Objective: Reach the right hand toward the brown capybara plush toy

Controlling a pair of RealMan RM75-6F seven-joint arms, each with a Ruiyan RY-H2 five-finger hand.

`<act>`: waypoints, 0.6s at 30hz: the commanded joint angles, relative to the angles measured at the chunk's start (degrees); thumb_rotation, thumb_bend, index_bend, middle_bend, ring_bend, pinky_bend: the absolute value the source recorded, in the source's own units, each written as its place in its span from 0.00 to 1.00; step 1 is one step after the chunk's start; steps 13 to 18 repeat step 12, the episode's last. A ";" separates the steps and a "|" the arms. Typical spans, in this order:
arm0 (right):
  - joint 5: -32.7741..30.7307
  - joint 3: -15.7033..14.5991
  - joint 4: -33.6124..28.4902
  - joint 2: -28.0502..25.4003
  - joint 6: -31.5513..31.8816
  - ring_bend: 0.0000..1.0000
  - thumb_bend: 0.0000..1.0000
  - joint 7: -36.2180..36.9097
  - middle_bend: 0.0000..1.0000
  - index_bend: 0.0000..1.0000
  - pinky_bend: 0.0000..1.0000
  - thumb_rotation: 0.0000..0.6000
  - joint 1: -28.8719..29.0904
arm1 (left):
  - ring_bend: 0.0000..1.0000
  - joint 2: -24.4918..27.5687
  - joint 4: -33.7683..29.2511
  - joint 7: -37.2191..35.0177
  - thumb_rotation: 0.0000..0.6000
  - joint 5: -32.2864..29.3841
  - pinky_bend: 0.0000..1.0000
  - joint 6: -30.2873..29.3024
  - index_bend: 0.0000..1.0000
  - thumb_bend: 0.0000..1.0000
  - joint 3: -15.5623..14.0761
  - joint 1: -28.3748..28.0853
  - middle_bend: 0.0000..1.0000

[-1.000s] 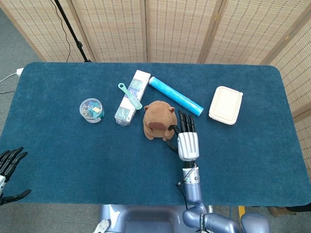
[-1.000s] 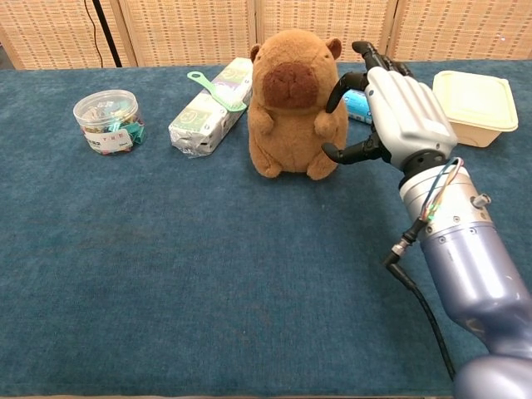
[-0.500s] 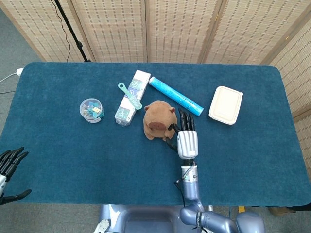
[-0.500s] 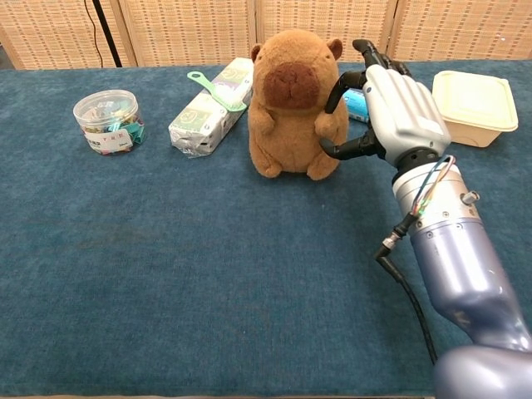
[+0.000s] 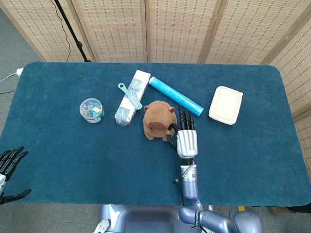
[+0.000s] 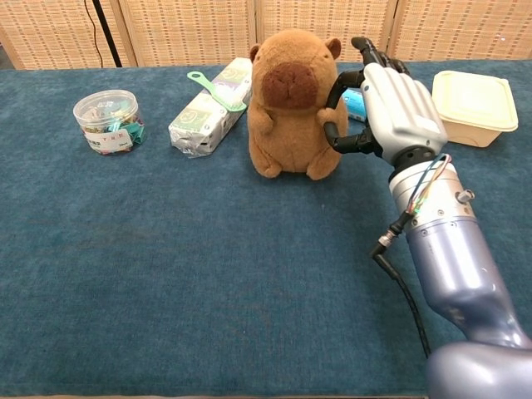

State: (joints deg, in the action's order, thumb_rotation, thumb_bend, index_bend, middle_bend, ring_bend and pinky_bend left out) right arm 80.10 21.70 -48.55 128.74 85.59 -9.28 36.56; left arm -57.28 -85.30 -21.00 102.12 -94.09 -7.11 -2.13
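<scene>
The brown capybara plush point(image 5: 158, 120) sits upright at the middle of the blue table, facing the robot; in the chest view the plush point(image 6: 291, 104) fills the upper centre. My right hand point(image 5: 186, 137) stands just right of it, thumb and index finger curled around its paw. From the chest camera the right hand point(image 6: 392, 106) shows its thumb curled against the plush's side, touching it. My left hand point(image 5: 8, 167) hangs off the table's near left corner with its fingers spread and nothing in it.
Left of the plush lie a white packet point(image 5: 130, 98) with a green scoop point(image 5: 129, 95) on it and a clear jar point(image 5: 91, 110) of small items. A blue tube point(image 5: 175, 95) lies behind the right hand, a cream lidded box point(image 5: 226, 105) farther right.
The right hand has shifted slightly left and forward, closing the small gap to the plush; its thumb now rests against the toy's side. The left hand has barely moved.
</scene>
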 commanded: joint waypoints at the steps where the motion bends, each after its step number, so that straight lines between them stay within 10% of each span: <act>1: -0.03 0.00 -0.05 0.00 0.01 0.00 0.58 -0.02 0.00 0.56 0.00 1.00 0.09 | 0.00 0.00 0.05 -0.08 1.00 -0.01 0.00 0.00 0.00 0.00 0.01 -0.02 0.00; 18: -0.02 -0.32 -1.00 -0.19 0.15 0.00 0.59 -0.43 0.00 0.59 0.00 1.00 0.24 | 0.00 0.06 0.23 -0.34 1.00 0.05 0.00 -0.16 0.00 0.00 -0.03 -0.01 0.00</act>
